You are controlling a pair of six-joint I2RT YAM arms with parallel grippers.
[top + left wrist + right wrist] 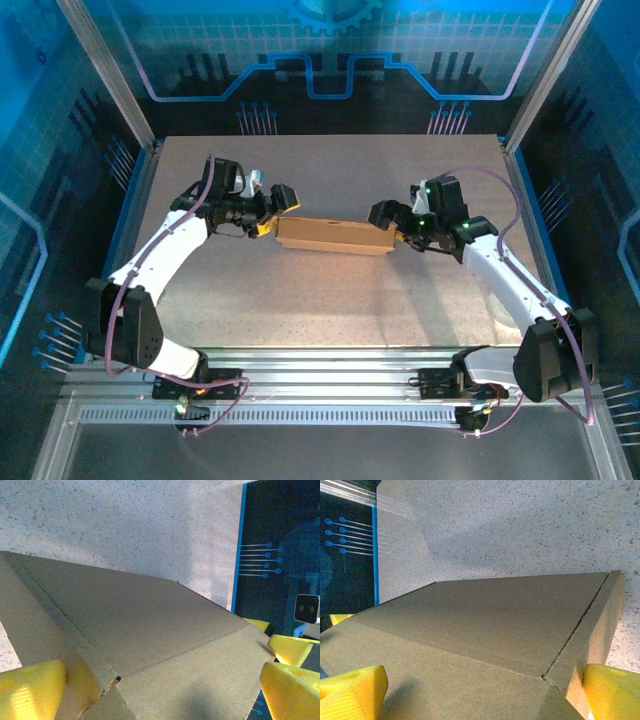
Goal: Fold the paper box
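Left pincer (272,222) sits at the left end of the box (335,236), and the right pincer (398,232) sits at the right end. Both are open, with the jaws spread as wide as they go and nothing clenched.

From above, the box is held up between the pincers, over the middle of the desk (330,320), well clear of all four edges. Its long axis runs left to right, roughly along the near edge, with the right end swung a little toward that edge. The two pincers therefore face each other down the length of the box, each arm reaching in from its own side. Neither arm is plainly nearer; each has only its own end within reach.

In the left wrist view the yellow fingers (32,690) stand on either side of the cardboard, with the end of the box between them and a creased seam running away toward the far corner. The right wrist view shows the same from the other end: one finger (610,690) is just beside the narrow side wall, the other is low at the opposite side, and the broad brown top lies between them. I cannot tell which pads actually press the cardboard.

By my judgement the box is already a slim closed carton, so little folding seems left. The next move depends on this end-to-end straddle, where closing either pincer would pinch the box across its width, not along its length
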